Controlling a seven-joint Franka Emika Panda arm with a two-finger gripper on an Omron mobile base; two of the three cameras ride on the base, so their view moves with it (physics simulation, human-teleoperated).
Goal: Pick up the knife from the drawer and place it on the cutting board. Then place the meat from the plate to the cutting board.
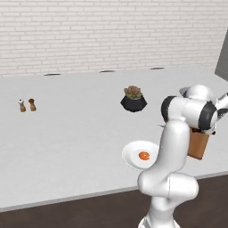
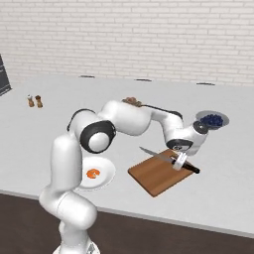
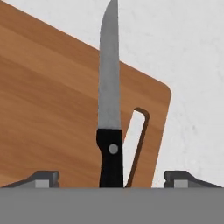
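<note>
We see the knife (image 3: 109,94) lying on the cutting board (image 3: 48,109), its grey blade running out past the board's far edge and its black handle pointing back between our two finger tips. The jaws (image 3: 112,178) stand wide apart, one tip on each side of the handle, neither touching it, so they grip nothing. From the right base view the arm reaches over the board (image 2: 158,176) with the jaws (image 2: 178,161) just above the knife (image 2: 166,158), which lies slantwise along the board's far side with the handle overhanging its right corner. The meat (image 2: 93,173) sits on the white plate (image 2: 105,174), just left of the board on the pale tabletop (image 2: 228,173). Behind the board stands a small bowl of blue berries (image 2: 212,119). In the left base view a dark potted plant (image 1: 133,99) and two small shakers (image 1: 27,105) stand farther back.
</note>
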